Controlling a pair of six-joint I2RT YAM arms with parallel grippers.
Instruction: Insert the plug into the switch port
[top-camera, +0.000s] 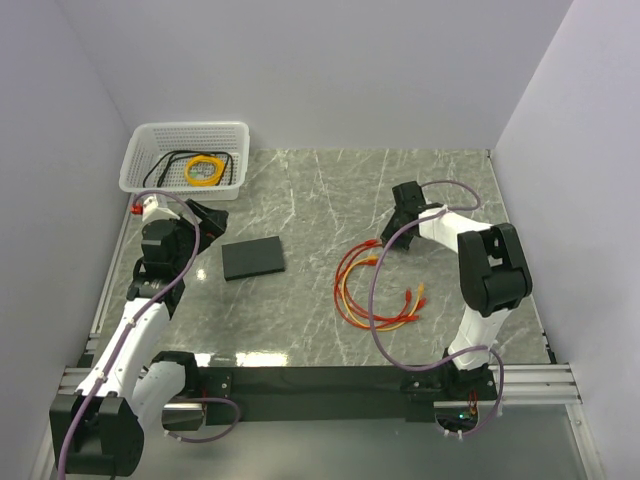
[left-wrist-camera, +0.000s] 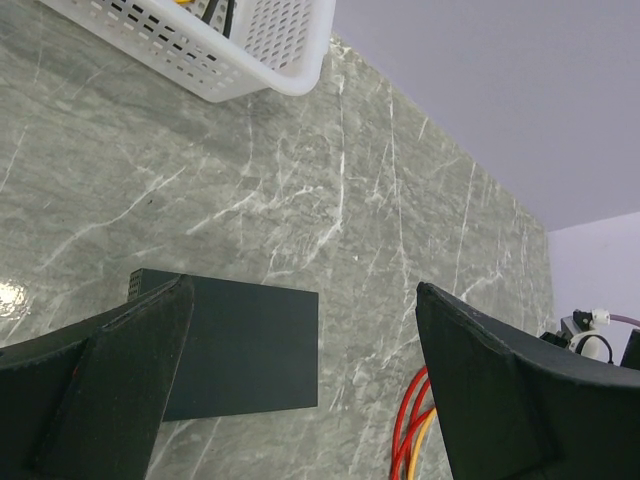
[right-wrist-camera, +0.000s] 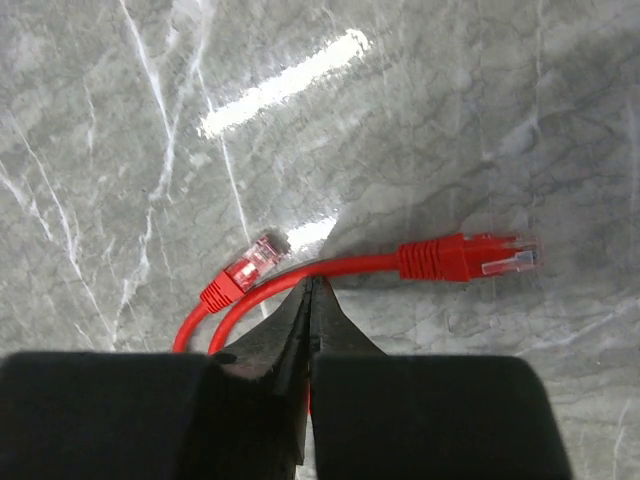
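At the far left of the bench (top-camera: 320, 200) we see a white basket (top-camera: 140, 160) with a yellow cord (top-camera: 204, 170) coiled inside. Just in front of it hangs the left gripper (left-wrist-camera: 302, 285), its fingers spread wide with nothing between them. It points toward the switch (top-camera: 253, 258).

The switch lies flat on the bench, near the left gripper and apart from everything else. We cannot make out its port from any view.

To the right of the switch, around the middle of the bench, the red cord (top-camera: 345, 275) lies in loose loops, tangled with an orange cord (left-wrist-camera: 418, 445).

At the back end of those loops sits the right gripper (right-wrist-camera: 312, 285). Its fingers are pressed together, and the red cord runs just past their tips. The plug (right-wrist-camera: 470, 257) lies on the bench just to the right of those tips in the wrist view, with its clear tip pointing away from the gripper. It is well apart from the switch. A second red plug (right-wrist-camera: 245, 270) rests just to the left of the tips.
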